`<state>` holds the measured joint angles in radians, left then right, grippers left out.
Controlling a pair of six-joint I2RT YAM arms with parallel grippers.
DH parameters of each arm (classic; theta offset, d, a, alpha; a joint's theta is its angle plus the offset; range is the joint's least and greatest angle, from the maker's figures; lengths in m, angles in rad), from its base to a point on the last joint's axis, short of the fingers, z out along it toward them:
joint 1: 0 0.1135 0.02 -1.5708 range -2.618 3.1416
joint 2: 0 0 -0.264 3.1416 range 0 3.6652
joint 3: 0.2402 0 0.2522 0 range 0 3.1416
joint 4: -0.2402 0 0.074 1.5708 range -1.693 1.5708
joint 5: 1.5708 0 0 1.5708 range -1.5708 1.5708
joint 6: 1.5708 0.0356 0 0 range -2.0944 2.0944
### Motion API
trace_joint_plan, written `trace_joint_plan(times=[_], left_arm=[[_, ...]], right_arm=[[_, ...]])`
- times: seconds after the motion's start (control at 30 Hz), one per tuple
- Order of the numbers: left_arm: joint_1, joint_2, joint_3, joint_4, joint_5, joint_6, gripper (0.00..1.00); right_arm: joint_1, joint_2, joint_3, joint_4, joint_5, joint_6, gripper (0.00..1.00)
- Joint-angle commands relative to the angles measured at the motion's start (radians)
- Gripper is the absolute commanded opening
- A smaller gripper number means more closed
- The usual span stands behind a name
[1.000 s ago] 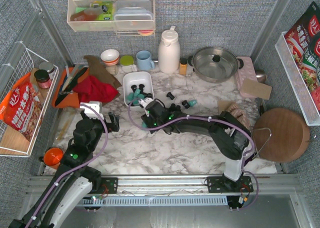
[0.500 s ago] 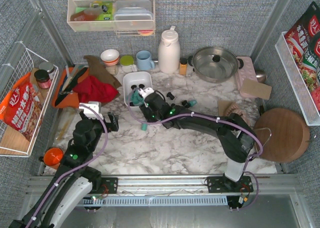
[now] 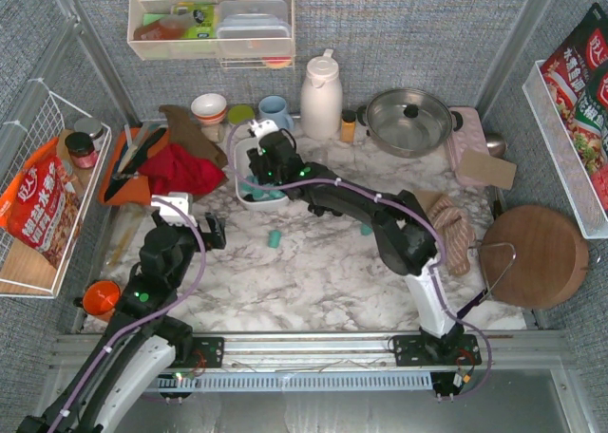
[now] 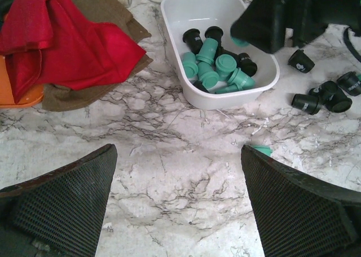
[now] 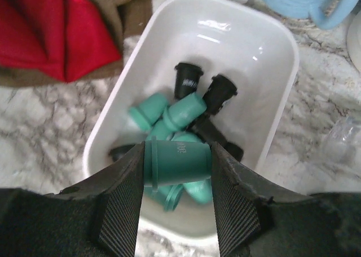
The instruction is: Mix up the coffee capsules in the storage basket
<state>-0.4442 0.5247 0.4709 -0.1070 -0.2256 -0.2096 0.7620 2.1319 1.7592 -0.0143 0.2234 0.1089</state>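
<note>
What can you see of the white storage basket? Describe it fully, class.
The storage basket is a small white rectangular tub with rounded corners and plain, glossy, plastic-looking walls. It stands upright on the marble table, holding a loose pile of teal and black coffee capsules at one end; the other end is bare. The right pincer hangs over it, gripping a teal capsule.

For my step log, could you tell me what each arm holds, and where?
The right gripper clamps a teal tapered plastic capsule by its rim and base ends between its fingers; the left gripper holds nothing.
</note>
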Motion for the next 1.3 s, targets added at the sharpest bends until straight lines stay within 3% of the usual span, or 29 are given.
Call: trace_joint_plan(times=[0.0, 0.2, 0.57, 0.9, 1.27], left_arm=[[-0.001, 0.002, -0.009, 0.037, 0.002, 0.009, 0.99], [0.000, 0.001, -0.011, 0.039, 0.015, 0.009, 0.99], [0.000, -0.015, -0.014, 0.049, 0.053, -0.010, 0.99], [-0.001, 0.000, -0.012, 0.053, 0.084, -0.025, 0.99], [-0.001, -0.016, -0.002, 0.033, -0.042, -0.001, 0.99]], right_arm=[[-0.044, 0.088, 0.105, 0.007, -0.016, 0.077, 0.37], [-0.082, 0.141, 0.142, 0.005, -0.023, 0.133, 0.42], [-0.087, 0.159, 0.170, -0.048, -0.023, 0.099, 0.63], [-0.045, -0.019, -0.057, -0.018, 0.008, 0.101, 0.67], [0.121, -0.286, -0.346, -0.034, 0.048, 0.008, 0.69]])
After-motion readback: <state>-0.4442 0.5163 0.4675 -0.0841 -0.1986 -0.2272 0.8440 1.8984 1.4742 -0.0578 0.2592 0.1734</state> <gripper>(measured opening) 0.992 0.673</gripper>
